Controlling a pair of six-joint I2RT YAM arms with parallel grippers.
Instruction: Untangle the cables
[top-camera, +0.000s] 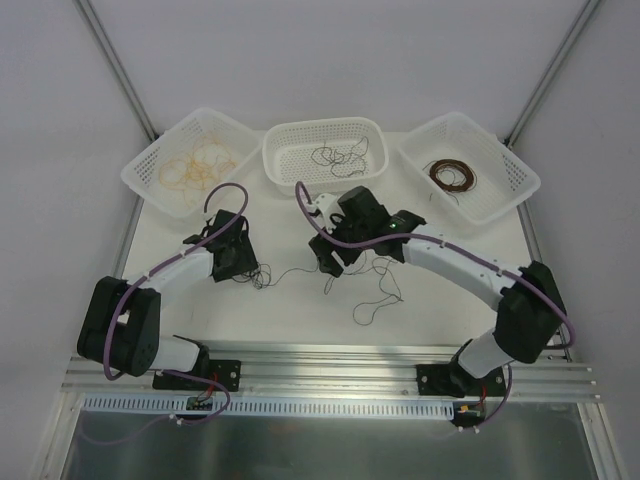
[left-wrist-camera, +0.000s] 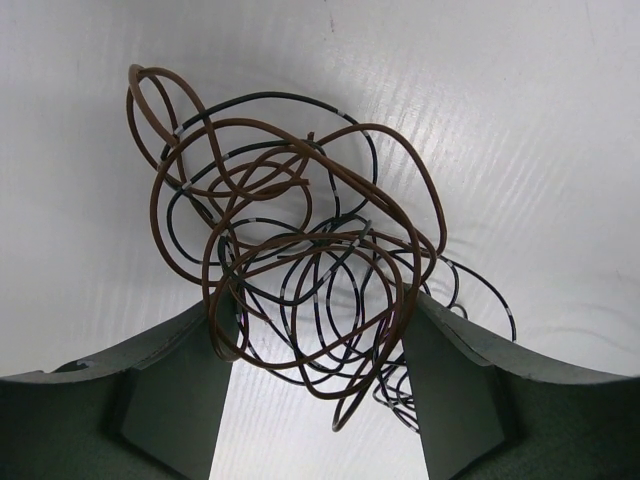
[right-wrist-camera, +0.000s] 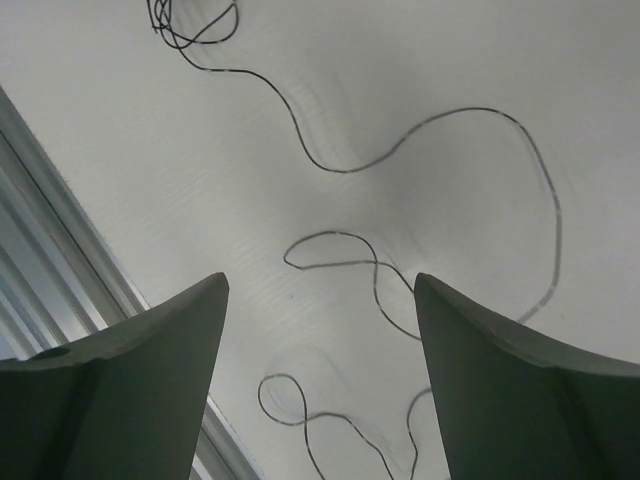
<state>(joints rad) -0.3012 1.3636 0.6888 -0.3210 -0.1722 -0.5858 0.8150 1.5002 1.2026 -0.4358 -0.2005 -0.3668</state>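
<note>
cables (top-camera: 258, 280) sprawl left-to-right, loosely curled

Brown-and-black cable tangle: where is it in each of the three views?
Top external: cable tangle lower left of centre, by the left gripper.
Left wrist: centre, between the open fingers.
Right wrist: possibly the loops cut off at top left; cannot confirm.
Shared landmark: loose black wire on the white table.

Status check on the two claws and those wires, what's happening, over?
Left gripper open, straddling brown-and-black tangle. Right gripper open, empty, above loose black wire on table. Nothing blocking either.
</note>
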